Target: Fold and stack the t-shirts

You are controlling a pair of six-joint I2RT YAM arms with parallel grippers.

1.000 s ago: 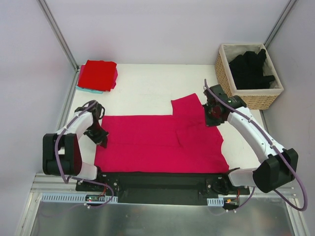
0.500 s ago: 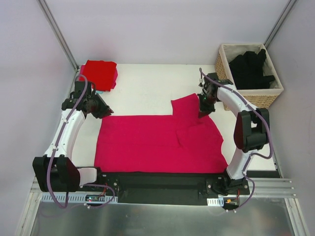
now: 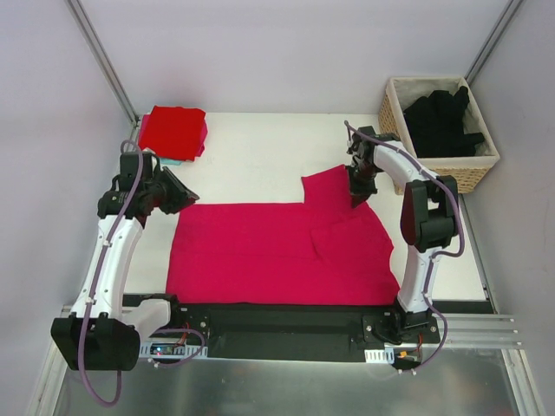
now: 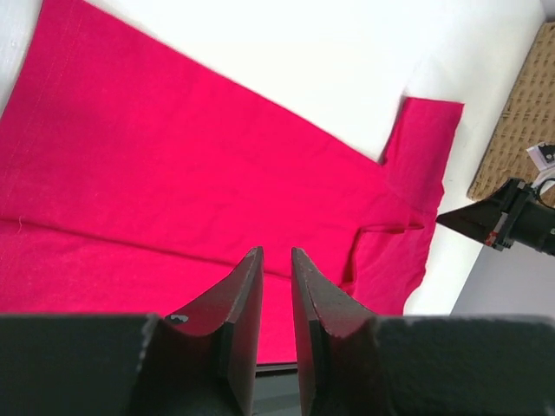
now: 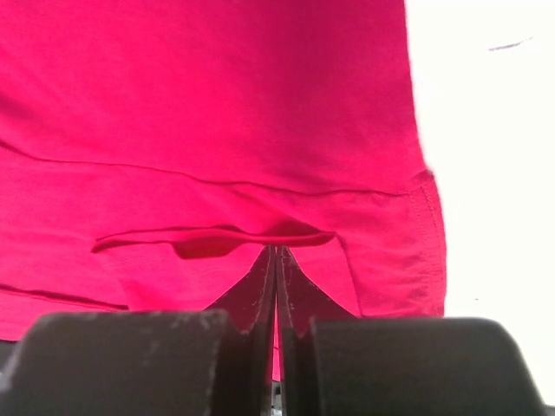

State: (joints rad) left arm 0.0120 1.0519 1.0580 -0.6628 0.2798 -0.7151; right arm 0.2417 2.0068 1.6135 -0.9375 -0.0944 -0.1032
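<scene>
The magenta-pink t-shirt (image 3: 269, 251) lies spread flat on the white table, one sleeve (image 3: 329, 186) pointing to the back. My right gripper (image 3: 357, 192) is down at the base of that sleeve. In the right wrist view it (image 5: 276, 251) is shut, with a raised fold of the pink cloth (image 5: 217, 236) meeting its tips. My left gripper (image 3: 184, 197) hangs above the table by the shirt's back left corner. It (image 4: 277, 256) stands slightly open with nothing between its fingers. A folded red t-shirt (image 3: 173, 132) lies at the back left. Black t-shirts (image 3: 438, 117) fill the basket.
The wicker basket (image 3: 395, 113) stands at the back right corner, close behind the right arm. A teal cloth (image 3: 165, 159) shows under the red t-shirt. White walls and metal posts (image 3: 104, 61) close in the table on three sides.
My left gripper has let go of the shirt's left edge, opened a little and risen up and back. My right gripper moved back toward the sleeve and stayed shut.
</scene>
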